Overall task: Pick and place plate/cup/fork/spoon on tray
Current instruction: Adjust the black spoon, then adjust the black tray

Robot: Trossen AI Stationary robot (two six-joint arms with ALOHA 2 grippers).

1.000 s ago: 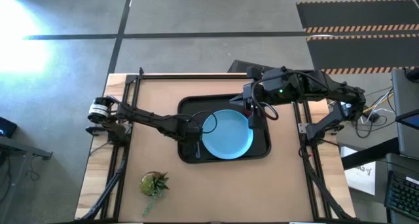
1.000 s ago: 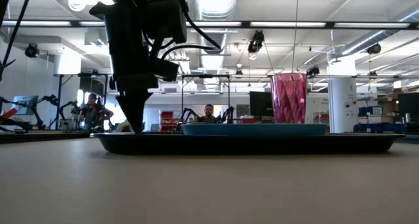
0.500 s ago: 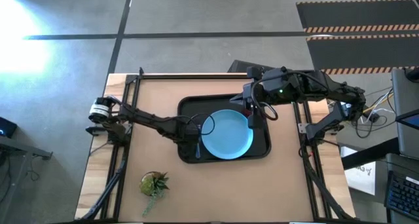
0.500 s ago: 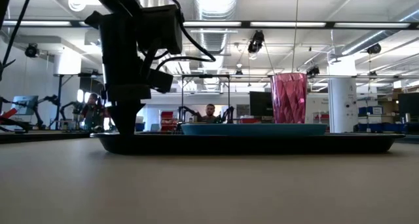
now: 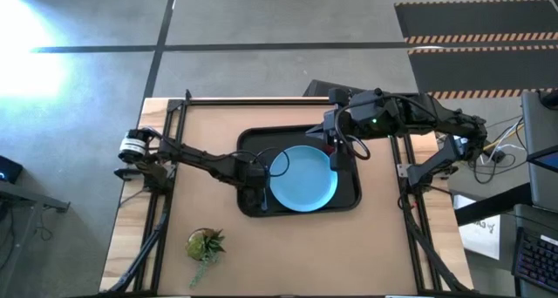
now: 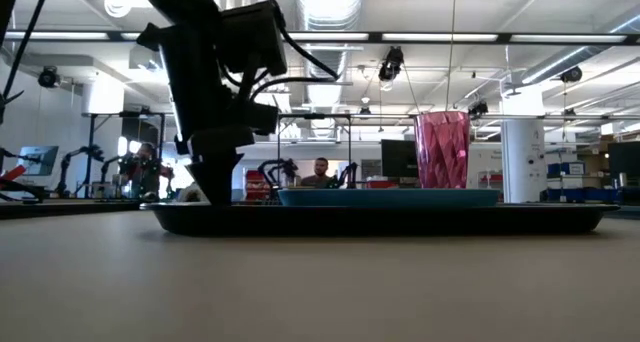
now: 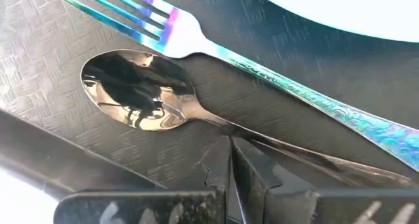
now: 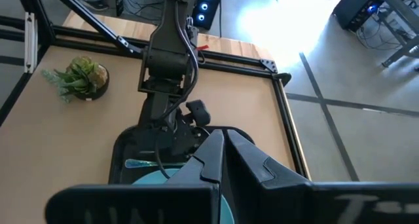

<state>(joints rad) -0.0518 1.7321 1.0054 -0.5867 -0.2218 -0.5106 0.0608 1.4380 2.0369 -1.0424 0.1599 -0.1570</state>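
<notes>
The black tray (image 5: 351, 199) lies mid-table with the light-blue plate (image 5: 302, 178) on it. The pink cup (image 6: 442, 150) stands upright on the tray at its far right. The fork (image 7: 275, 76) and the spoon (image 7: 134, 99) lie side by side on the tray's floor left of the plate. My left gripper (image 7: 230, 162) is shut, low over the tray's left end (image 5: 261, 183), its tips at the spoon's handle. My right gripper (image 8: 221, 145) is shut and empty, above the tray's far right (image 5: 331, 150). My left gripper's shut fingertips (image 7: 219, 160) stand at the spoon's handle (image 7: 288, 150), which runs past them across the tray floor. I cannot tell whether they touch it. The spoon lies flat on the tray, bowl up.
A small green potted plant (image 5: 205, 244) stands near the table's front left. The arms' frame rails run along both table sides. People and other equipment show in the room behind the table in the low view.
My left gripper has come down a little and slightly to the right over the tray's left end, and it now leans more tilted. The plate, the cup and my right gripper have kept still.
</notes>
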